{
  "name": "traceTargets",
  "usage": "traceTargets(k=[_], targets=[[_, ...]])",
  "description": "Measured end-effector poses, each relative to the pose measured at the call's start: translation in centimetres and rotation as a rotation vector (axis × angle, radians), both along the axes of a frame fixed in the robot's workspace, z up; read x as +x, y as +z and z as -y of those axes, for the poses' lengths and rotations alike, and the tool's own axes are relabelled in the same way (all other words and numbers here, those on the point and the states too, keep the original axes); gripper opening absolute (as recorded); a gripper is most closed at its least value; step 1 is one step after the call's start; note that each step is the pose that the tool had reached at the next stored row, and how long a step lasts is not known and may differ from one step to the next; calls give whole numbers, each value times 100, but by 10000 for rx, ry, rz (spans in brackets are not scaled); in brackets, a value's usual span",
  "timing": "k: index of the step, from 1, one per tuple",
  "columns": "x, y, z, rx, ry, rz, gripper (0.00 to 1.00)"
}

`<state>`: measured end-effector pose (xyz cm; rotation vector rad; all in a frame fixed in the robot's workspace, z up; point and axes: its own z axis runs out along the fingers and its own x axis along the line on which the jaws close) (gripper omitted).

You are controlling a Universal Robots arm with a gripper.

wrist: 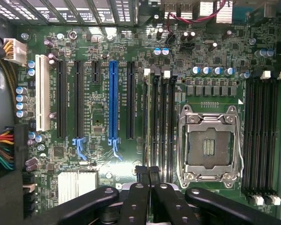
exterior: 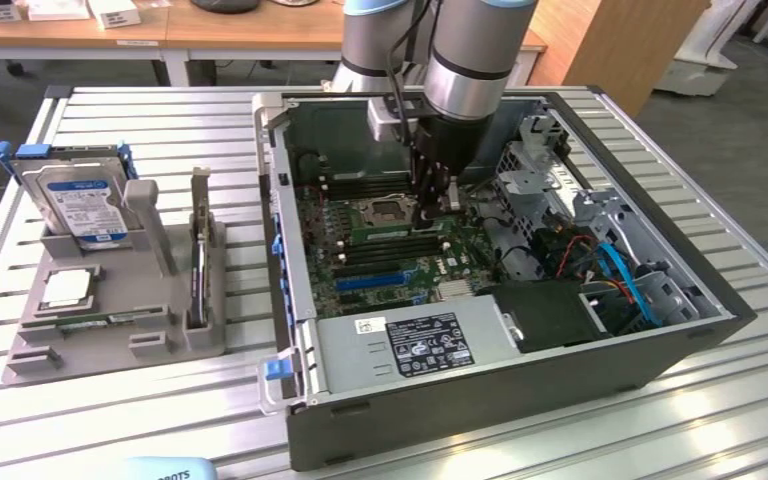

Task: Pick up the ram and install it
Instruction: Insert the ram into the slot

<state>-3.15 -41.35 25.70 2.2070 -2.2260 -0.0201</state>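
Pincer (wrist: 147, 171) is clenched over the ram slots (wrist: 159, 126), 3 o'clock of the CPU socket (exterior: 387, 212) in the exterior view. Can't tell what's pinched. Looks like the seating step, wants square alignment.

On my wrist feed I log: green motherboard (wrist: 98, 122); one blue slot (wrist: 113, 101) among black ones; white slot (wrist: 42, 98); open processor socket (wrist: 208, 145); memory slots (wrist: 159, 122) flanking it; my fingers (wrist: 141, 174) pressed together, tips over the bank between socket and blue slot.
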Motion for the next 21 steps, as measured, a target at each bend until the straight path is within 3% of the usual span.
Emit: traceTargets(k=[21], targets=[[-1, -74, 0, 2, -2, 0, 12]])
